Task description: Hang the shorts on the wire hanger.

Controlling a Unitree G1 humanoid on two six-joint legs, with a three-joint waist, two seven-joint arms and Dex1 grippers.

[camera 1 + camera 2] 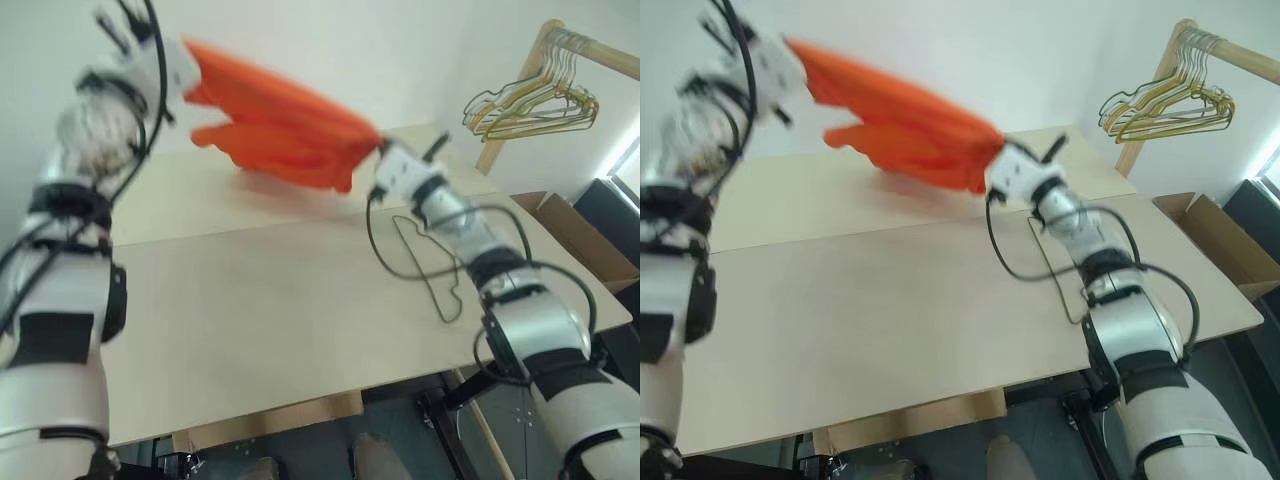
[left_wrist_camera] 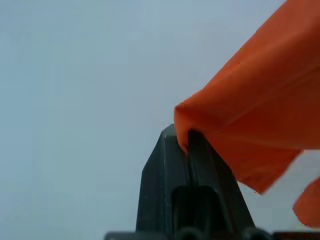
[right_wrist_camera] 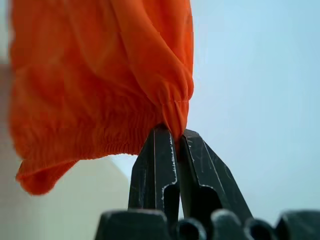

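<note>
The bright orange shorts hang stretched in the air above the far part of the table, held at both ends. My left gripper is raised high at the left and is shut on one corner of the fabric. My right gripper is lower, to the right, and is shut on the gathered waistband. The thin wire hanger lies flat on the table under my right forearm, which partly hides it.
The pale wooden table spans the view, its right edge close to my right arm. A wooden rack at the back right carries a bunch of gold and dark wire hangers. An open cardboard box stands on the floor beyond the table's right end.
</note>
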